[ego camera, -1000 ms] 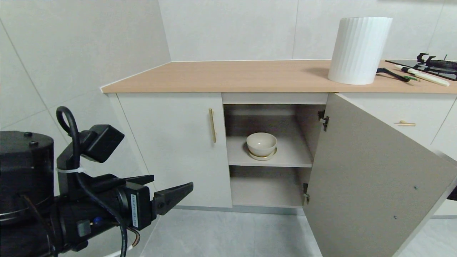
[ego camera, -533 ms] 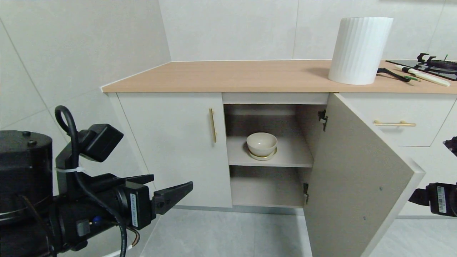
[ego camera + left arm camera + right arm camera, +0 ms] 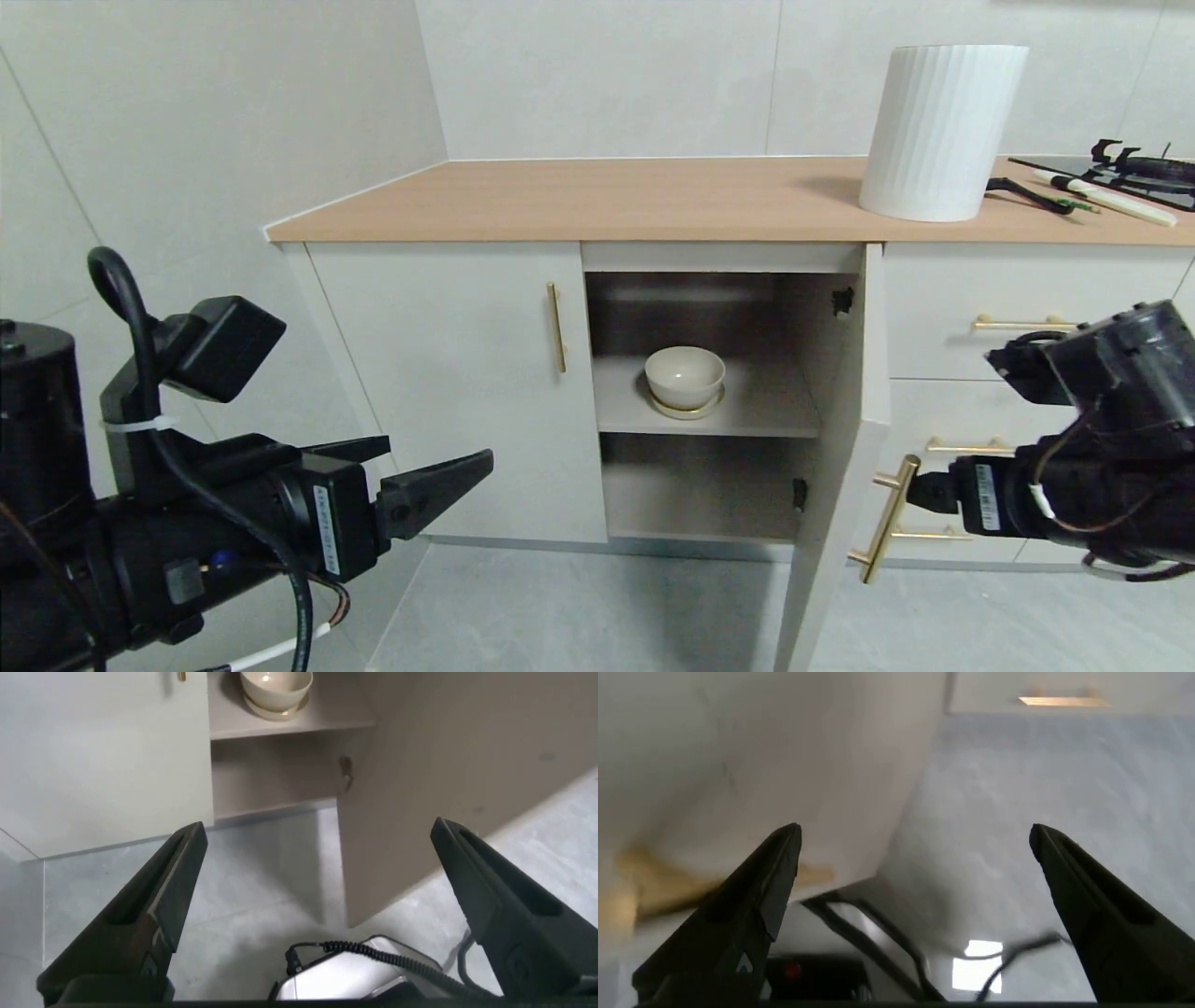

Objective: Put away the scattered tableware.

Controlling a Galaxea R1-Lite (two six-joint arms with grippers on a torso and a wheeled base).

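A cream bowl (image 3: pixel 684 376) sits on a small saucer on the upper shelf of the open cabinet; the left wrist view has the same bowl (image 3: pixel 276 688) far off. The cabinet door (image 3: pixel 837 439) stands half shut, nearly edge-on to me, with its gold handle (image 3: pixel 885 518) facing right. My right gripper (image 3: pixel 920 490) is just outside the door, next to that handle, open; in its wrist view the right gripper (image 3: pixel 915 915) has the door face (image 3: pixel 766 756) close in front. Low at the left, my left gripper (image 3: pixel 439 450) is open and holds nothing, well away from the cabinet.
A white ribbed cylinder (image 3: pixel 938 131) stands on the wooden counter (image 3: pixel 607 201), with utensils (image 3: pixel 1111 198) and a stove grate (image 3: pixel 1139 166) at the far right. Drawers with gold handles (image 3: pixel 1022 324) lie behind the right arm. The left door (image 3: pixel 448 383) is shut.
The cabinet door has swung from wide open to about half shut. My right arm has come in from the right, close behind the door handle. The left arm shifted slightly left.
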